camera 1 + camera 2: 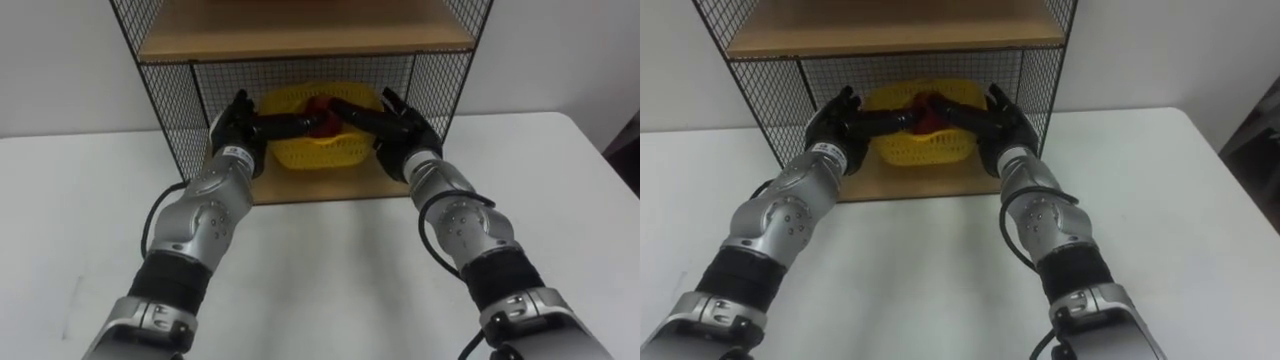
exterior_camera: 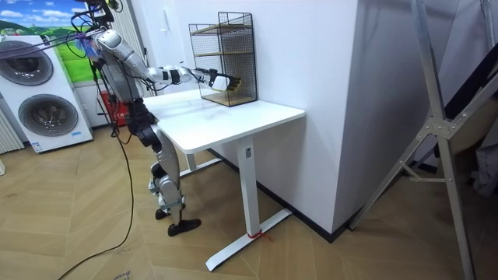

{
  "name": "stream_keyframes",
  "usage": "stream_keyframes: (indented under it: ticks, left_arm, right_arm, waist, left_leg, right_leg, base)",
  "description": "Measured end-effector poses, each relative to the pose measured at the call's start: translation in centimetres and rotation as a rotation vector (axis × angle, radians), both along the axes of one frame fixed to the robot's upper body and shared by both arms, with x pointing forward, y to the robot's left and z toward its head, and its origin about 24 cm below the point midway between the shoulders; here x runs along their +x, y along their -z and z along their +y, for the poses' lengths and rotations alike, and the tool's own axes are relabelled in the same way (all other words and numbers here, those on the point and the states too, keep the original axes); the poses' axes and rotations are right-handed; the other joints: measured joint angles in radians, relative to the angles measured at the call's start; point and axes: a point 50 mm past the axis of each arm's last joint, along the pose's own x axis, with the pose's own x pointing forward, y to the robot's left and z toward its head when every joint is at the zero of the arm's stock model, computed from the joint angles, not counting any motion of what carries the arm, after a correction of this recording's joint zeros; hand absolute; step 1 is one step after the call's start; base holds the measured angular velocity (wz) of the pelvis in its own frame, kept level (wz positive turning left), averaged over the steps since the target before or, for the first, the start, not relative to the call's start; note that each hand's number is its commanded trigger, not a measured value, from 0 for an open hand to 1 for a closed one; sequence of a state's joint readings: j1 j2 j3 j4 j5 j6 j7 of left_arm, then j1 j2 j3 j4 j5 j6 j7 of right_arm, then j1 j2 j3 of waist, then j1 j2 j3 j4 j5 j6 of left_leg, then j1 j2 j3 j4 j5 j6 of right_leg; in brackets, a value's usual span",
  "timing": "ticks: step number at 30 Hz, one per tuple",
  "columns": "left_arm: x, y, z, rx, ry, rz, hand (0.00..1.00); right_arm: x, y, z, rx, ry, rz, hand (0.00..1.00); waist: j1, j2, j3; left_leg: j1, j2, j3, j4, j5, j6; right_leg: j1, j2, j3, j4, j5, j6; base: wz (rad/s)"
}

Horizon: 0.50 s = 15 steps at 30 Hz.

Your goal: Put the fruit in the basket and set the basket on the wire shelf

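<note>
**Basket in the shelf's lower bay, both hands on it: the risk is in the withdrawal**

What could go wrong, as I judge it: the left hand (image 1: 235, 125) sits just inside the wire shelf (image 1: 170, 110), with the mesh side wall close outside its knuckles. Pulling that hand back at an angle could snag it on the wire and jolt the whole shelf on the table (image 1: 330, 270). Between the two sets of fingers, the yellow basket (image 1: 300, 152) could be dragged forward off the lower board if either hand catches its rim on the way out. The red fruit (image 1: 320, 118) lies directly under the thumb tips, so a downward press could bruise it or tip the basket. The right hand (image 1: 400, 130) has the same problem with the mesh on its outer side.

The left thumb is stretched out nearly straight across the basket's top, fingers raised, curled around nothing. Its tip meets the right thumb (image 1: 355, 112) above the fruit. That is equally straight and lies over the rim from the other side. I cannot tell whether the basket's weight rests on the board or on the hands.
</note>
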<state>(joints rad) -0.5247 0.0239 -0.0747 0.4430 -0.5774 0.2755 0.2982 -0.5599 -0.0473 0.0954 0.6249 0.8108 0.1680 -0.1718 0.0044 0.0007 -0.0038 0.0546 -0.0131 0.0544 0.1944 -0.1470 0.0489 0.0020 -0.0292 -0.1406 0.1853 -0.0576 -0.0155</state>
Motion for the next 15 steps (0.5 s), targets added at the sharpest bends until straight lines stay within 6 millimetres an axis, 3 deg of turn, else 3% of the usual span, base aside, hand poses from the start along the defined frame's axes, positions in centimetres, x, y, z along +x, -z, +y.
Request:
stream_keyframes:
  ticks: [7,15]
  left_arm:
    - [-1.4,-0.2,1.4,0.007,-0.002,-0.056,0.00]
    - [-1.6,-2.1,1.8,0.029,0.012,-0.157,0.00]
  right_arm:
    - [-1.3,-0.6,-0.9,-0.018,0.004,-0.076,0.00]
    - [-1.6,-1.7,-1.4,-0.091,0.000,-0.144,0.00]
  waist:
    - [0.004,0.000,0.0000]
    - [0.003,0.001,0.0004]
  left_leg:
    - [0.005,0.000,-0.002,-0.006,0.000,0.000]
    - [0.009,0.000,-0.002,-0.008,0.000,0.000]
  right_leg:
    - [0.007,-0.002,-0.003,0.000,-0.001,0.000]
    - [0.011,-0.002,-0.006,-0.001,-0.002,0.001]
  base:
    - [0.00]
    - [0.00]
